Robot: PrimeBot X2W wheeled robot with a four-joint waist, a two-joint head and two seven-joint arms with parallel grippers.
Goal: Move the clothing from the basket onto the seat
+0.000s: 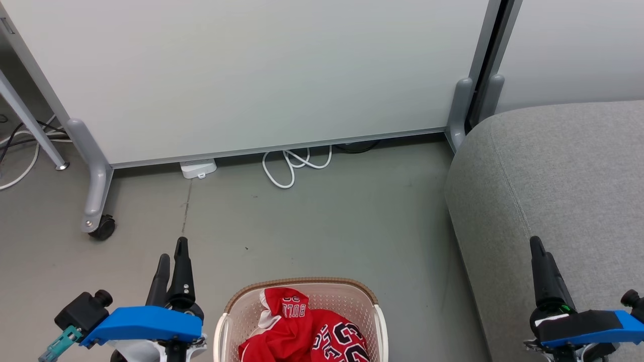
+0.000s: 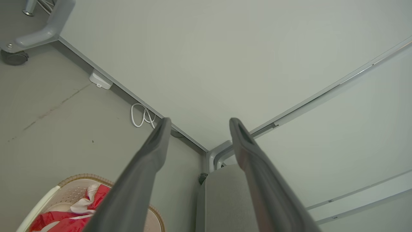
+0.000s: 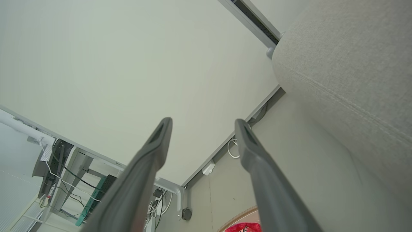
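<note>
The clothing (image 1: 302,332) is a crumpled bright red heap with white lettering and black-and-white numerals, lying in the cream basket (image 1: 236,322) at the bottom centre of the head view. The grey seat (image 1: 563,166) fills the right side, its rounded edge a short way from the basket. My left gripper (image 1: 172,251) hovers left of the basket, open and empty. My right gripper (image 1: 537,246) is over the seat's front edge, also open. In the left wrist view the open gripper (image 2: 200,121) frames the seat (image 2: 225,199), with the clothing (image 2: 64,219) at lower left. In the right wrist view the gripper (image 3: 201,121) stands open beside the seat (image 3: 354,64).
A white partition panel (image 1: 251,75) on grey feet, one with a black caster (image 1: 103,227), closes off the far side. A looped white cable (image 1: 292,168) and a small white adapter (image 1: 197,168) lie on the grey floor at its base. A desk leg (image 1: 30,125) stands far left.
</note>
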